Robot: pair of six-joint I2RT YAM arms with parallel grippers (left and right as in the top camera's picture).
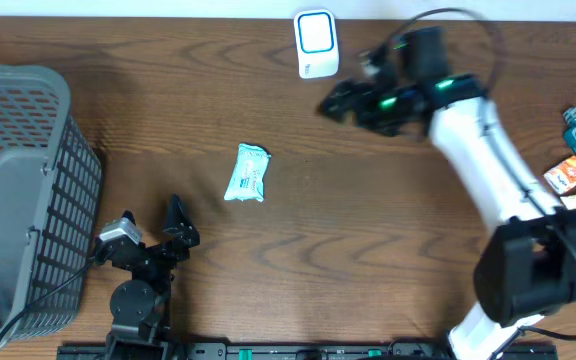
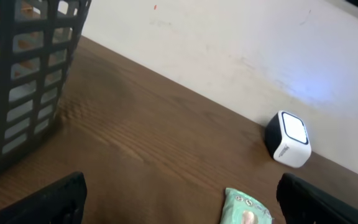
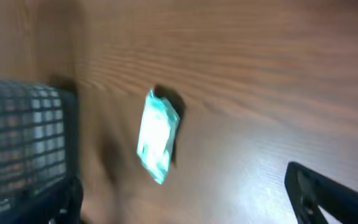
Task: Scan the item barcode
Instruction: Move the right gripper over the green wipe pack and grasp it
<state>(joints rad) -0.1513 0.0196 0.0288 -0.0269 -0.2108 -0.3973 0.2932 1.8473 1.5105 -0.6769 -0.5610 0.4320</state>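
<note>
Right gripper point(image 3: 191, 202) is held wide apart, empty, near scanner point(image 1: 316, 44) | pack point(image 1: 247, 173) is laid flat mid-table, well apart from scanner, so no read is judged possible yet | left gripper point(image 1: 153, 218) is parked wide apart, empty, near basket point(image 1: 28, 80)

wipes packet point(image 1: 247, 173): teal, lying flat, unheld | scanner point(image 1: 316, 44): white, upright

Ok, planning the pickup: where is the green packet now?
Overhead, the green packet lies flat on the table left of centre, between the grey basket and the white scanner.
</note>
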